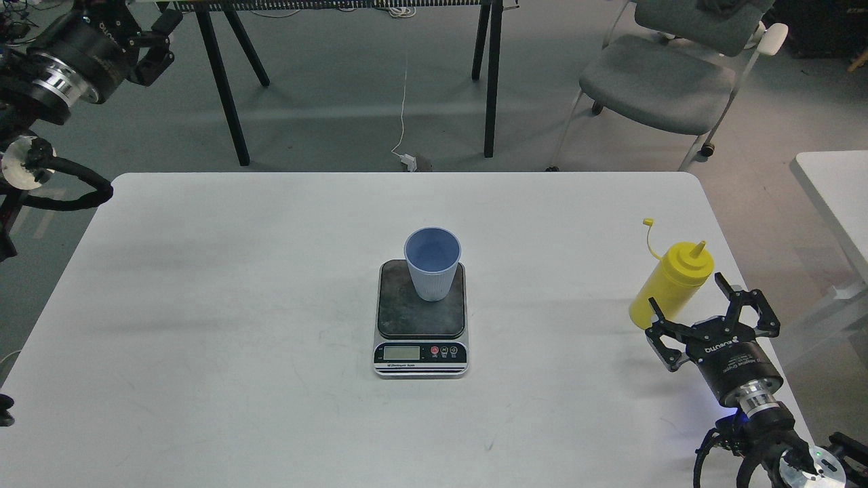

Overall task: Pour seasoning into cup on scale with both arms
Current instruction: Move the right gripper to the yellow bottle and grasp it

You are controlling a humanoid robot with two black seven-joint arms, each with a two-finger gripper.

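The yellow seasoning bottle (668, 285) stands upright at the table's right side, its tethered cap (647, 221) hanging open. The light blue cup (432, 263) stands upright on the back part of the scale's dark plate (420, 318), mid-table. My right gripper (686, 293) is open just in front of the bottle, with its left finger in front of the bottle's lower part and its right finger clear to the right; I cannot tell if they touch it. My left gripper (161, 44) is raised at the far upper left, beyond the table's edge, open and empty.
The white table (203, 271) carries only the scale, cup and bottle. Behind it are black trestle legs (224, 88) and a grey chair (658, 81). A second white table (834, 183) stands to the right.
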